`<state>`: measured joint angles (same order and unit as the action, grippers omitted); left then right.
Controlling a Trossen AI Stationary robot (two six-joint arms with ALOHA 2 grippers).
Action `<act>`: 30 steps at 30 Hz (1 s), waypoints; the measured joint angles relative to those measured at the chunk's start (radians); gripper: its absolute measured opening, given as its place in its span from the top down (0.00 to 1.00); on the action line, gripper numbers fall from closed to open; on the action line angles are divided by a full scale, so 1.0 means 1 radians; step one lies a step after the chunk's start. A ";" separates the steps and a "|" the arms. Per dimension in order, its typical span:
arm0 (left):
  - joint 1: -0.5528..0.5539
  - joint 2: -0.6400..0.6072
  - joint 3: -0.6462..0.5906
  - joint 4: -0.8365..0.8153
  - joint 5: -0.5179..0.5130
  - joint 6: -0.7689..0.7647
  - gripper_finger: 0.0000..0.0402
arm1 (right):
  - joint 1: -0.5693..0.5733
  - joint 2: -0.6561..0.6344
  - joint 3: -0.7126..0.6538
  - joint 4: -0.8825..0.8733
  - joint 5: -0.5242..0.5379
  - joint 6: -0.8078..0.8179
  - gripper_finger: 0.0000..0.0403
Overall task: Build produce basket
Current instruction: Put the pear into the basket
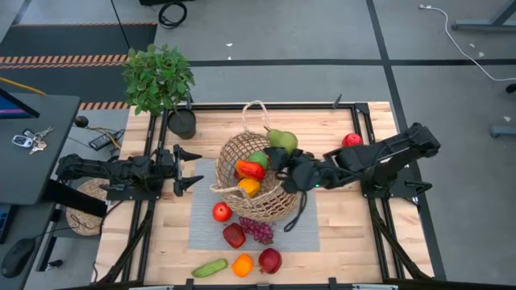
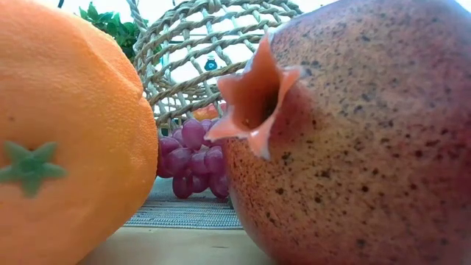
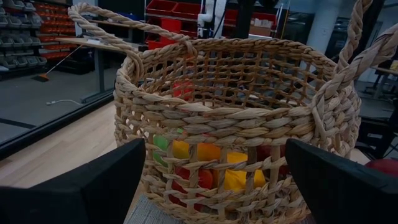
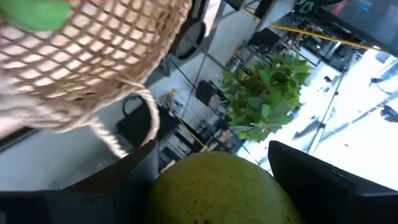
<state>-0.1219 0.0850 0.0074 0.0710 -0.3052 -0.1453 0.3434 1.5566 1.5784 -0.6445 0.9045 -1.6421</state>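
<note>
The tan wicker basket (image 1: pixel 254 184) stands on a grey mat (image 1: pixel 298 229) at the table's middle. It holds a red pepper (image 1: pixel 250 169), a yellow piece (image 1: pixel 249 187) and a green piece (image 1: pixel 258 158). My right gripper (image 1: pixel 280 151) is at the basket's far right rim, shut on a green pear (image 1: pixel 283 140). My left gripper (image 1: pixel 193 169) is open and empty, left of the basket, with its fingers (image 3: pixel 93 186) pointing at the basket's wall (image 3: pixel 236 118). My right gripper pinches the green pear's wide body (image 4: pixel 214 186) between its two fingers (image 4: pixel 134 174), one on each side. The fingers come roughly level from the table's right. The pear is at the basket's far right rim; I cannot tell whether it touches the rim.
On the mat near the basket lie a red apple (image 1: pixel 222 212), a dark red apple (image 1: pixel 234 235) and purple grapes (image 1: pixel 256 231). A cucumber (image 1: pixel 210 267), an orange (image 1: pixel 242 264) and a pomegranate (image 1: pixel 269 260) lie by the near edge. Another red apple (image 1: pixel 351 140) and a potted plant (image 1: pixel 159 76) are at the far side.
</note>
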 joint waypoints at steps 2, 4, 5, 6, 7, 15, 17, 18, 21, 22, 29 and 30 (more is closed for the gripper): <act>0.000 0.000 0.000 0.000 0.000 0.000 0.02 | -0.008 0.018 0.000 0.054 0.007 -0.020 0.25; 0.000 0.000 0.000 0.000 0.000 0.000 0.02 | -0.012 0.032 0.000 0.111 0.019 -0.033 0.25; 0.000 0.000 0.000 0.000 0.000 0.000 0.02 | -0.013 0.038 0.000 0.130 0.019 -0.045 0.25; 0.000 0.000 0.000 0.000 0.000 0.000 0.02 | -0.013 0.044 0.000 0.149 0.018 -0.060 0.25; 0.000 0.000 0.000 0.000 0.000 0.000 0.02 | -0.012 0.047 0.000 0.168 0.016 -0.074 0.25; 0.000 0.000 0.000 0.001 0.000 0.000 0.02 | -0.002 0.050 -0.001 0.296 -0.170 0.171 0.25; 0.000 0.000 0.000 0.000 0.000 0.000 0.02 | -0.001 0.050 -0.001 0.340 -0.230 0.291 0.25; 0.000 0.000 0.000 0.000 0.000 0.000 0.02 | -0.001 0.050 -0.001 0.361 -0.256 0.355 0.25; 0.000 0.000 0.000 0.000 0.000 0.000 0.02 | -0.017 0.050 -0.001 0.436 -0.305 0.569 0.25; 0.000 0.000 0.000 0.000 0.000 0.000 0.02 | -0.024 0.050 -0.001 0.456 -0.314 0.640 0.25; 0.000 0.000 0.000 0.000 0.000 0.000 0.02 | -0.047 0.049 -0.001 0.587 -0.305 1.144 0.25; 0.000 0.000 0.000 0.000 0.000 0.000 0.02 | -0.046 0.049 -0.001 0.598 -0.298 1.212 0.25</act>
<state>-0.1219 0.0849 0.0074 0.0708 -0.3054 -0.1455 0.2977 1.6058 1.5776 -0.0468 0.6065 -0.4296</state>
